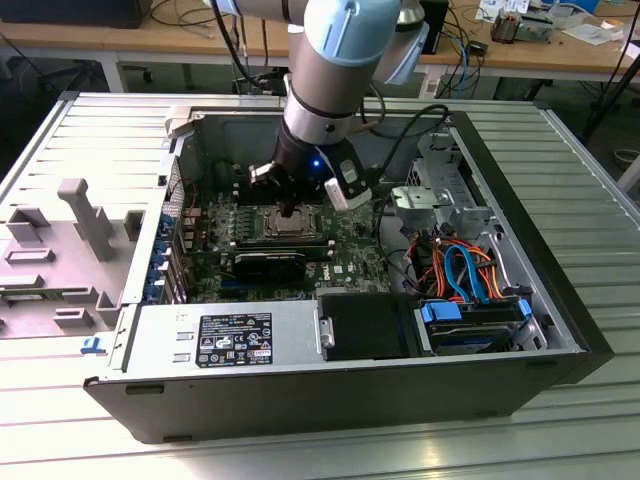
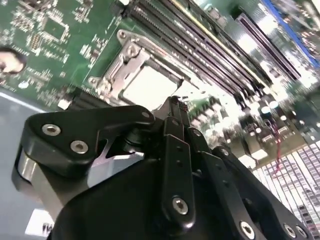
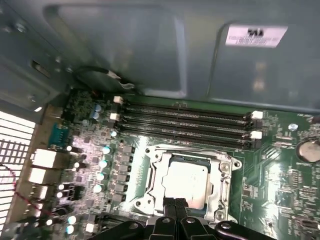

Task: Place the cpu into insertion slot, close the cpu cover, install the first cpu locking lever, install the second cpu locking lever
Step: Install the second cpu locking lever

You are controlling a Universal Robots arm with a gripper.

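Although the arm hid part of the board in the exterior view, both wrist views showed the cpu (image 3: 186, 181) already seated flat in the insertion slot (image 3: 150, 172), its silvery top framed by the cpu cover (image 3: 226, 176), which lay down over the socket rim and not raised. The socket sat near the middle of the motherboard (image 3: 280, 175), just beside the row of long black memory slots (image 3: 185, 122) on its far side, inside the open computer case (image 1: 560, 330) resting on the tabletop (image 1: 300, 455). The end effector (image 3: 174, 206) hung directly above the near edge of the socket, its two fingertips (image 2: 176, 107) drawn together and clamped on nothing, with the tips very close to the cover frame; whether they touched it could not be told. Judged from this layout, placement and cover closing were complete, and the step in hand was the first locking lever. That step called for a narrow, closed tip to press against a thin lever at the socket edge, with care not to slip onto the chip or the nearby capacitors (image 3: 102, 162).
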